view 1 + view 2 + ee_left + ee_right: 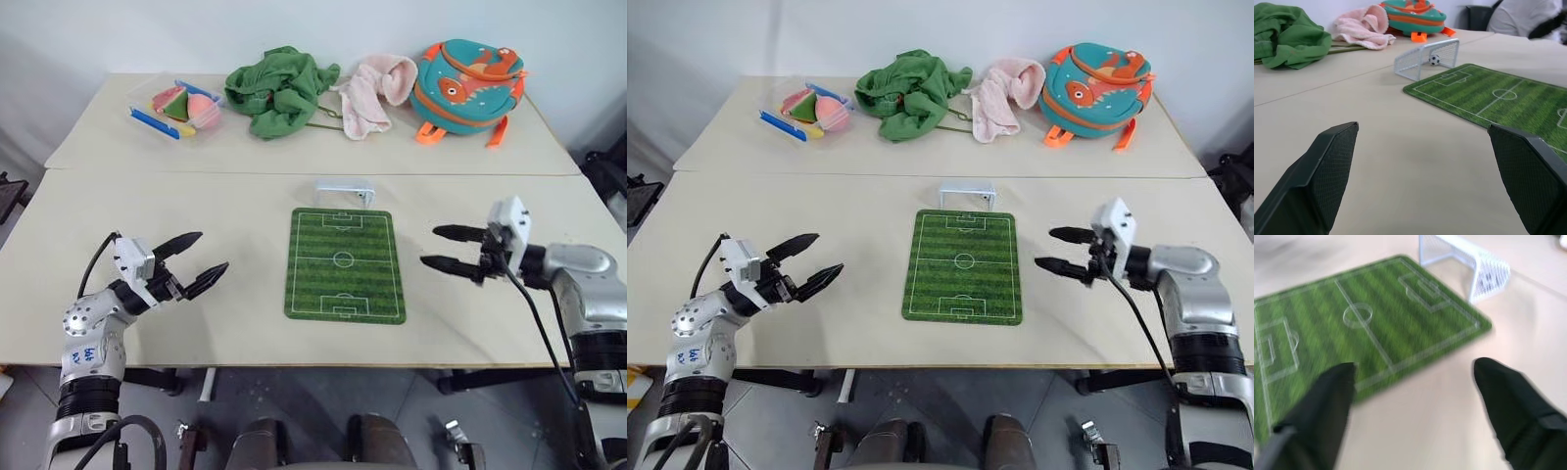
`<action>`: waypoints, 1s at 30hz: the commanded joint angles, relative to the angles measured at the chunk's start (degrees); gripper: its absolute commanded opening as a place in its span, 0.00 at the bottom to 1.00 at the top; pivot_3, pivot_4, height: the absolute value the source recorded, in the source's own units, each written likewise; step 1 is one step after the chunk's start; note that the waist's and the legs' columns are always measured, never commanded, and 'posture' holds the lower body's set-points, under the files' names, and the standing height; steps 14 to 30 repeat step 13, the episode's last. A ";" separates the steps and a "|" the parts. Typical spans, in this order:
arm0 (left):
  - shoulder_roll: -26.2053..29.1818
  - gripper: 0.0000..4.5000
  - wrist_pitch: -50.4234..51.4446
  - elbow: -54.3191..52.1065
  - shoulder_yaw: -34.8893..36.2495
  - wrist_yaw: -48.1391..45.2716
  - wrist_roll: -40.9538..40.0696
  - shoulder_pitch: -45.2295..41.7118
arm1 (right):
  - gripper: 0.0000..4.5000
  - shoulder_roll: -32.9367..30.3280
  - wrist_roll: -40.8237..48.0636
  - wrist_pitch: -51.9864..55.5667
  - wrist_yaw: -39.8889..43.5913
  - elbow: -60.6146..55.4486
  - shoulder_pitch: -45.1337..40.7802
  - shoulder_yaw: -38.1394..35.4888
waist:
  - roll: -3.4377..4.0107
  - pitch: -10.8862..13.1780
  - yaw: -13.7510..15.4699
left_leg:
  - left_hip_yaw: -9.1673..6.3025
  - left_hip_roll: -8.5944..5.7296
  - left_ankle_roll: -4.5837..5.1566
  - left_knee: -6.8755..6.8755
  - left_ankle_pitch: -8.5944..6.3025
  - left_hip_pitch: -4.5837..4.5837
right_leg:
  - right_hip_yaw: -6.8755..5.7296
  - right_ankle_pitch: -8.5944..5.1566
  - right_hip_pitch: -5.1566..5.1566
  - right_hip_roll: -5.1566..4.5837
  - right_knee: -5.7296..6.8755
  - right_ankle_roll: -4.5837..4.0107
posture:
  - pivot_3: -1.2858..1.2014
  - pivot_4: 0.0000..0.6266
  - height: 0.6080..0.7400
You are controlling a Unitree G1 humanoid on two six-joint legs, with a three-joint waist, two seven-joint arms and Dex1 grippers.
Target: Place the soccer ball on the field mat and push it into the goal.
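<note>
- Two pale counter (pixel 196 323) tops are sitting end to end in front of a white wall, and the robot is standing at the near one.
- Lying flat in the middle of the near counter is the field mat (pixel 344 264), with its white lines facing up.
- Standing right at the far edge of the mat is the goal (pixel 345 189), small and white.
- Sitting inside the goal, back by the net, is the soccer ball (pixel 1434 59); I am seeing it best from the left wrist view.
- So I am thinking the job is looking done: the ball is off the mat and in the goal, and nothing is looking left to push.
- Hanging over the counter on the left side of the mat is the left gripper (pixel 192 262), with its jaws spread wide and holding nothing.
- Hanging on the other side of the mat is the right gripper (pixel 449 248), with its jaws also spread apart and holding nothing.
- Both grippers are staying well apart from the ball and the goal.
- Lying on the far counter are a green cloth (pixel 278 88), a pink towel (pixel 372 90), a little backpack (pixel 468 86) and a clear box of toys (pixel 178 106), all away from the game.
</note>
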 commanded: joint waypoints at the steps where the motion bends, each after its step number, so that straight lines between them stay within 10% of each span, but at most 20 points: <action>1: 0.18 1.00 -0.52 -2.17 1.00 -0.03 -1.10 -0.59 | 0.99 -1.98 1.91 -2.66 1.52 1.33 0.77 -3.91 | 0.00 0.00 -0.04 | 0.01 0.00 0.00 0.00 0.00 0.02 | 0.01 0.00 0.00 0.00 0.00 0.00 | 0.52 0.24 1.00; 30: 0.55 1.00 3.25 -5.07 2.72 2.30 -2.26 2.00 | 0.99 0.07 3.75 -0.36 -6.50 -8.36 10.51 -7.48 | 0.01 0.01 0.18 | -0.02 0.02 0.00 0.02 0.00 0.03 | 0.02 0.00 0.02 0.00 0.01 0.00 | 0.52 0.24 1.00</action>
